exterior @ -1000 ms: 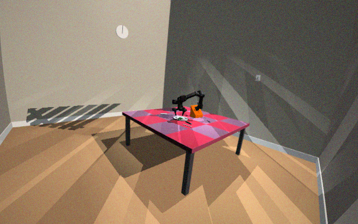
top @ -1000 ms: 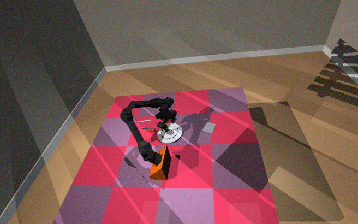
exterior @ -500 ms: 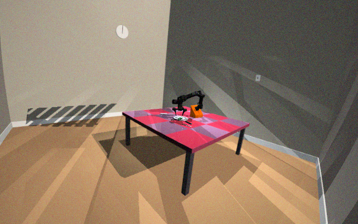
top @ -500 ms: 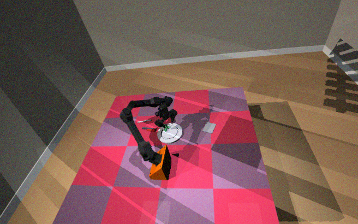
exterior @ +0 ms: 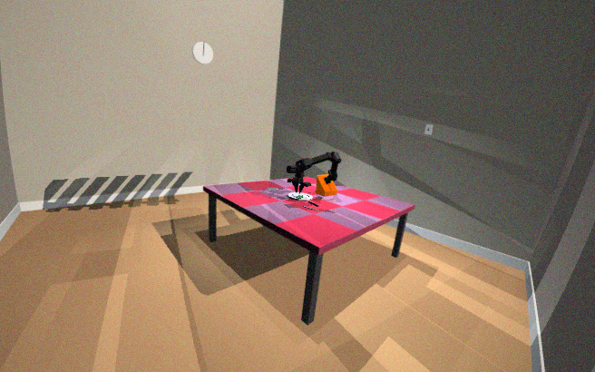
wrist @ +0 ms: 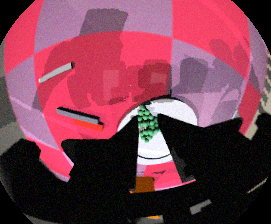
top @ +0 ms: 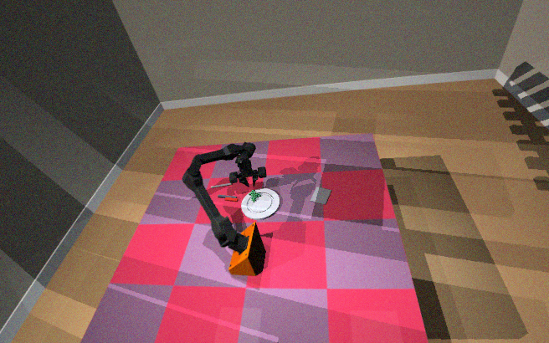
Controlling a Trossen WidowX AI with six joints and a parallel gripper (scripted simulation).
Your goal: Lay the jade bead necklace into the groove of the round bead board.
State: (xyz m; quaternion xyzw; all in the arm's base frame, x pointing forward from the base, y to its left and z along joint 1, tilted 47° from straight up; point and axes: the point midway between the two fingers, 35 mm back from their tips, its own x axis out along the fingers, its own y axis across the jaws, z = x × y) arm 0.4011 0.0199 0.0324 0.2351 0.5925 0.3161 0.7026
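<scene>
The jade bead necklace (top: 254,196) (exterior: 299,197) (wrist: 148,125) is a bunched heap of green beads on the far left part of the white round bead board (top: 272,209) (wrist: 181,111). The board's groove shows as a thin dark ring. The heap lies across the ring's far left stretch, not spread along it. My gripper (top: 251,186) (exterior: 297,192) (wrist: 147,117) points down just above the heap, at the board's far edge. Its fingers are partly open, with a narrow gap, and the beads show through that gap in the wrist view. No bead is seen pinched; the fingers hide part of the board.
Left of the board lie a red and grey bar (top: 228,197) (wrist: 81,117) and a thin pale bar (top: 221,186) (wrist: 56,72). A flat grey square (top: 320,195) lies to the right. The orange arm base (top: 242,262) (exterior: 324,186) stands at the near side of the board.
</scene>
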